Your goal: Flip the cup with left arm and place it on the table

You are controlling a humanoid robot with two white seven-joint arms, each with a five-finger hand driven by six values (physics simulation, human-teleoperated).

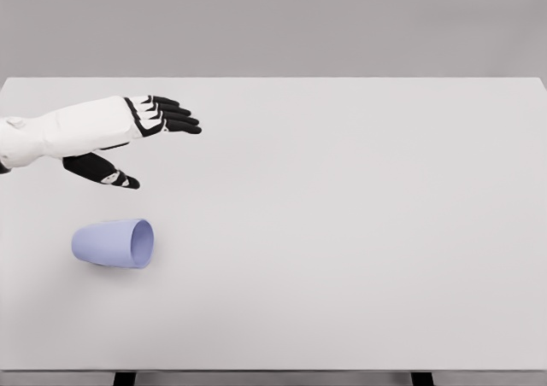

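Observation:
A pale lilac cup (pixel 114 243) lies on its side on the white table (pixel 342 215), near the front left, with its open mouth facing right. My left hand (pixel 152 143) hovers above and behind the cup, apart from it, with black fingers (pixel 175 117) stretched out to the right and the thumb hanging below. The hand is open and holds nothing. The right arm does not show.
The table's front edge runs along the bottom of the view, with two dark legs (pixel 125 377) showing beneath it. A plain grey wall stands behind the table's far edge.

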